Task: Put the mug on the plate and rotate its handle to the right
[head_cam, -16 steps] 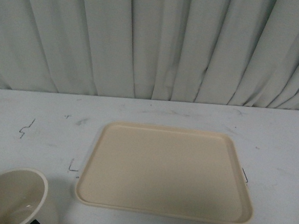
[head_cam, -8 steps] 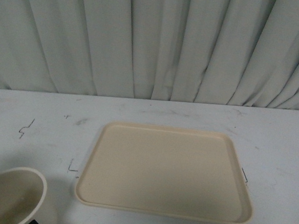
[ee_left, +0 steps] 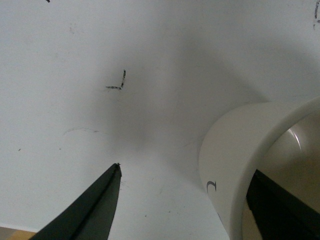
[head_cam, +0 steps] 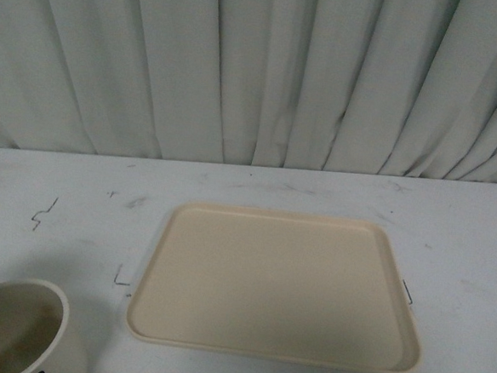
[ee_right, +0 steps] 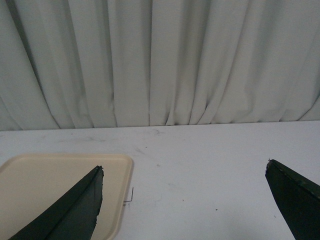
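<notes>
Currently, the left gripper (ee_left: 186, 170) straddles the wall of the white mug (ee_left: 227, 165). In the left wrist view I read one black finger (ee_left: 92, 212) outside the mug, with bare table showing between its tip and the mug's outer wall. The other finger (ee_left: 285, 207) is down inside the cream interior. The jaws stand wide. I cannot tell whether the inner finger touches the wall, so I log no grip. A small black printed curl (ee_left: 211, 186) shows on the mug's outer wall near the rim.

In the front view the mug sits at the lower left corner of the frame, cut off by the edge, with its opening facing up. It is off the plate (head_cam: 276, 282), to the left of the plate's near left corner and apart from it. I cannot tell whether the mug's base rests on the table (head_cam: 450, 226).

The plate lies flat at the centre of the white table.

The right gripper (ee_right: 183, 166) hangs above the table with its two fingers spread far apart and holds nothing. The right wrist view shows one corner of the plate beside one finger. A pleated pale curtain (head_cam: 257, 68) hangs behind the table's far edge.
</notes>
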